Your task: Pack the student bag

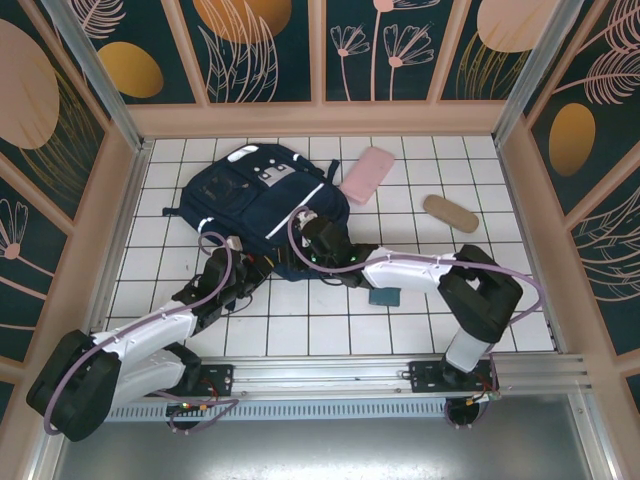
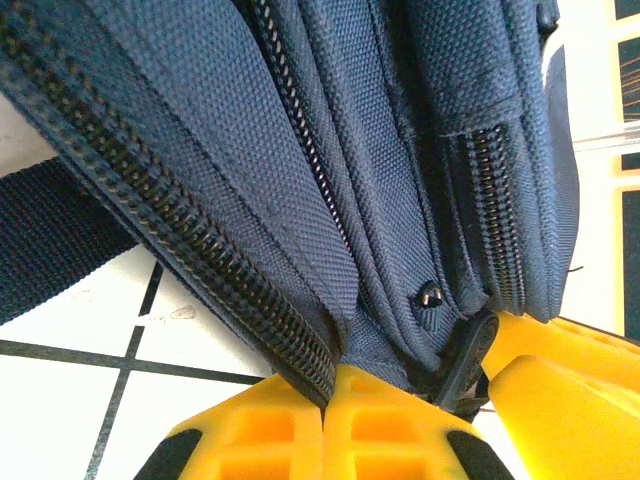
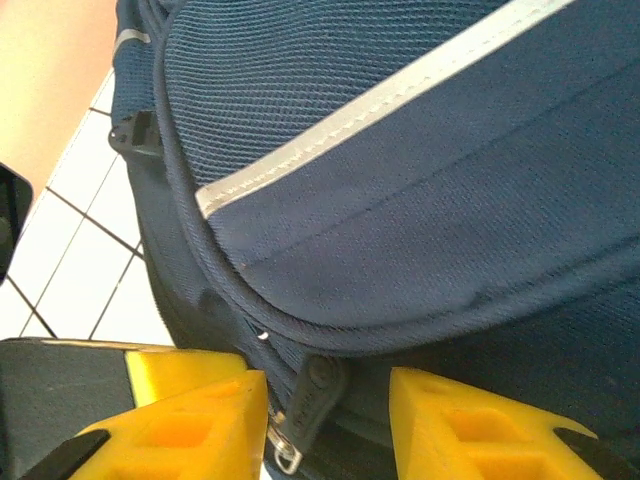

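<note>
Surface (image 1: 500, 300): white tiles w/ dark grid lines, patterned walls on three sides.

Student bag (image 1: 250, 190): biggest item, navy fabric. It lies flat on the surface, left of ctr, toward the far wall. White-grey patches face up near its far end. The thin white stripe (image 3: 400, 100) runs diagonally across the panel in the right wrist view. One dark strap (image 2: 50, 230) lies out over the tiles on the near-left side.

My arms: both reach in from the near edge and meet at the bag's near side. The left arm comes up from the bottom-left corner. The right arm crosses leftward from its base.

Pink pouch (image 1: 367, 173): soft, oblong, tilted, just beside the bag's far-right corner.

Tan case (image 1: 450, 213): slim, rounded ends, lying apart to the right of the pouch.

Teal item (image 1: 384, 296): small, flat, squarish, on the tiles right against the near side of my right forearm. Can't tell what it is.

Left fingers (image 2: 325, 420): pressed together, pinching the bag's fabric edge where the coarse black zip track runs down into them. Second zip track and a small black rivet sit just above, to the right.

Right fingers (image 3: 400, 400): spread apart at the bag's near-right edge, clear gap btwn them.

Zip pull (image 3: 305, 400): dark tab w/ metal ring, hanging in that gap close to one finger, not clamped.
</note>
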Tool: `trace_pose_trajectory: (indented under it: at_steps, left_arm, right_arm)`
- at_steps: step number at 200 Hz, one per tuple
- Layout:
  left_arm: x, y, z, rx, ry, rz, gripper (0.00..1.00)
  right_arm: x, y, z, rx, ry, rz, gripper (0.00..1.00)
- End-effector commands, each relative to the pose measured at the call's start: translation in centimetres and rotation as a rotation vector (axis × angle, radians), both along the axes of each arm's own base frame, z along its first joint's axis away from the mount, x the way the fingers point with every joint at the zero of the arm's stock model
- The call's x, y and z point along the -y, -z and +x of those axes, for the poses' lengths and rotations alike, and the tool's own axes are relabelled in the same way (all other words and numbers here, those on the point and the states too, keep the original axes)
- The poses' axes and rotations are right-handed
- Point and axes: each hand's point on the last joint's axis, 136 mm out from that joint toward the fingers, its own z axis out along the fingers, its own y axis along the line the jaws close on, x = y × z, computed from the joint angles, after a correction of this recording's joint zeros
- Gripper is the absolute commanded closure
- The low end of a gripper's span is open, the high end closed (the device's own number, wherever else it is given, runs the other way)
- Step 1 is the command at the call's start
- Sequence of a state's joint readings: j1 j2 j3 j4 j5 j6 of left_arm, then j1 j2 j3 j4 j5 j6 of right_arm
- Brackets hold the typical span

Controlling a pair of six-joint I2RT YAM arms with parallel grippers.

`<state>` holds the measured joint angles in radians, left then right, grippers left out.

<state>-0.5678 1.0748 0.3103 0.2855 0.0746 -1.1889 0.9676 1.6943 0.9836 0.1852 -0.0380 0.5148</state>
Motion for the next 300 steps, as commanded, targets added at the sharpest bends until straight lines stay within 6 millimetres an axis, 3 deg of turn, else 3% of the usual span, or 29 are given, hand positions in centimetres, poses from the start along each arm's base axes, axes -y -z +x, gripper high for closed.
trace_pose_trajectory:
  at_steps: [1,52,65,91,112,192,214,224,240,254,268,279,300]
  left_arm:
    - [0.7,-2.4,1.2,0.084,0.014,-0.035,1.0]
    - [0.5,-2.4,1.2,0.085,0.006,-0.029,1.0]
    - [0.4,-2.4,1.2,0.086,0.003,-0.023,1.0]
    - [0.0,-2.1,1.3,0.077,-0.02,-0.006,1.0]
    - [-1.1,-2.0,1.4,0.068,-0.063,0.035,1.0]
    - [-9.6,0.8,1.6,-0.052,-0.298,0.152,1.0]
    - [-12.4,0.8,2.0,-0.064,-0.367,0.188,1.0]
    - [-13.2,0.3,2.4,-0.051,-0.37,0.2,1.0]
    - [-12.4,-1.4,3.1,-0.008,-0.308,0.211,1.0]
    - [-10.6,-2.7,3.2,0.031,-0.215,0.158,0.73]
    - [-8.8,-3.8,2.8,0.056,-0.14,0.074,0.55]
    - [-7.8,-4.4,2.2,0.053,-0.113,0.049,0.49]
    - [-5.2,-5.8,0.8,0.068,-0.058,0.025,0.49]
  right_arm:
    - [-1.9,-0.9,0.3,-0.015,-0.034,0.058,0.64]
    - [-2.1,0.0,0.6,-0.029,-0.023,0.034,0.88]
    - [-1.8,0.1,0.6,-0.027,-0.015,0.027,1.0]
    - [-0.7,0.0,1.0,-0.006,0.029,0.012,1.0]
    - [1.3,-0.3,1.8,0.036,0.111,-0.01,1.0]
    - [12.1,-0.8,5.1,0.136,0.424,-0.055,1.0]
    - [13.8,-0.8,5.6,0.144,0.45,-0.033,1.0]
    - [13.6,-1.2,5.6,0.148,0.435,-0.01,1.0]
    - [12.6,-2.0,5.2,0.153,0.396,0.041,1.0]
    - [11.5,-2.7,4.7,0.159,0.363,0.076,1.0]
    - [10.2,-3.3,4.3,0.167,0.337,0.096,1.0]
    - [9.1,-3.8,3.9,0.172,0.317,0.112,1.0]
    - [7.4,-4.5,3.4,0.186,0.285,0.13,1.0]
